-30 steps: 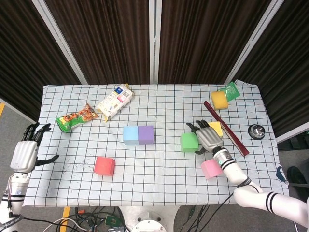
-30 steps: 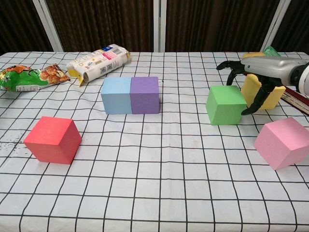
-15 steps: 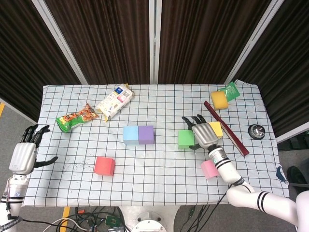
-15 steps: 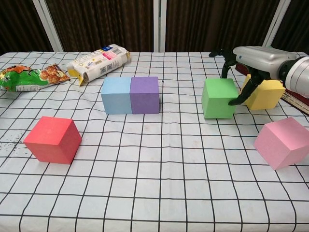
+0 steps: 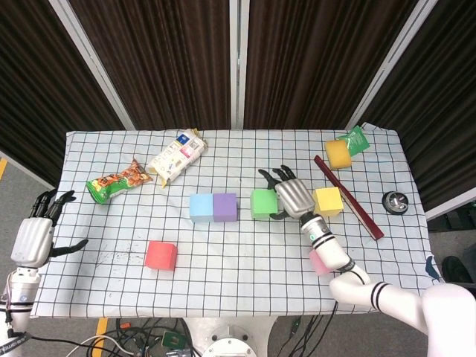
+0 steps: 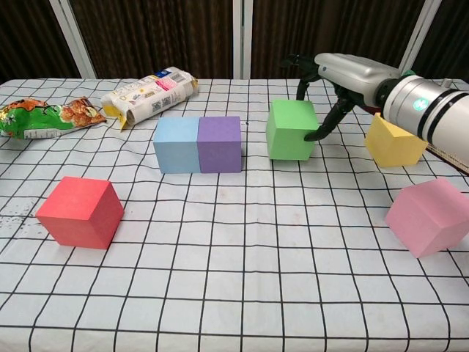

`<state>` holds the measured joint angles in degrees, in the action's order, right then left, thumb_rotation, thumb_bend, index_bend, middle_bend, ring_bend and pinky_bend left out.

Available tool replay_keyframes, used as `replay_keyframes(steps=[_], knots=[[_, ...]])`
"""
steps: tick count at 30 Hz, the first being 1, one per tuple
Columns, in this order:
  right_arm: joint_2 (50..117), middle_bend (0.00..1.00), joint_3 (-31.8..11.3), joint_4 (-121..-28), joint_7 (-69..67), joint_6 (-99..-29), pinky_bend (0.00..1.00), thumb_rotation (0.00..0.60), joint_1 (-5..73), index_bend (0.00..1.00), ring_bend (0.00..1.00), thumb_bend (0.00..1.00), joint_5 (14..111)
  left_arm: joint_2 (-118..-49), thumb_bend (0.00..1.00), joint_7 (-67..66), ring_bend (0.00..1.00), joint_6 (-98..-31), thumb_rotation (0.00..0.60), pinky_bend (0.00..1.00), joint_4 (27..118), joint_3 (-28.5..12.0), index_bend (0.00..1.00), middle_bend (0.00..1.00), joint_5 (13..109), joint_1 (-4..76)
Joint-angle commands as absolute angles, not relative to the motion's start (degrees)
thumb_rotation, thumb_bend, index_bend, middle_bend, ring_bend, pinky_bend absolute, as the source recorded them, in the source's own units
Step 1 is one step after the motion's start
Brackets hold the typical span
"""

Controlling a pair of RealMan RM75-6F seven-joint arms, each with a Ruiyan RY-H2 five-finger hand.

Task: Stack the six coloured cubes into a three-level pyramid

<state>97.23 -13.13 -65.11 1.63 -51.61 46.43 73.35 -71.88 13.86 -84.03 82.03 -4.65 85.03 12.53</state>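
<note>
The green cube [image 6: 292, 130] is held above the surface at 3 o'clock of the purple cube [image 6: 220, 144]. The right hand [image 6: 333, 77] clamps it (likely light foam); grip opposite flat faces. The left hand [image 5: 34, 236] hangs spread, empty.

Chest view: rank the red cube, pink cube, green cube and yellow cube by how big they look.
1. red cube and pink cube: alike, both nearest the camera.
2. green cube.
3. yellow cube.
This is apparent size only; nearness probably explains the differences.
</note>
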Motion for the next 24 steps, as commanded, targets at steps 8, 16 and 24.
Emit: replay_keyframes(steps=[8,16,24], knots=[[102.96,0.51,-14.03,-59.57,1.39,-50.06,0.00,0.600,48.88,0.00,0.10,0.10,72.34,-71.59,0.00,15.75,0.02,-83.53,0.600,0.03,81.40,-4.84,0.09,0.19,85.05,12.38],[104.50,0.51,-14.57,-58.30,2.42,-49.32,0.00,0.600,49.43,0.00,0.10,0.10,70.89,-71.65,0.00,18.19,0.02,-82.55,0.600,0.03,81.35,-4.59,0.09,0.19,84.95,12.24],[104.15,0.51,-15.03,-59.37,2.95,-47.98,0.00,0.600,49.77,0.00,0.10,0.10,69.56,-72.08,0.00,19.48,0.02,-81.87,0.600,0.03,81.14,-4.59,0.09,0.19,84.99,12.37]])
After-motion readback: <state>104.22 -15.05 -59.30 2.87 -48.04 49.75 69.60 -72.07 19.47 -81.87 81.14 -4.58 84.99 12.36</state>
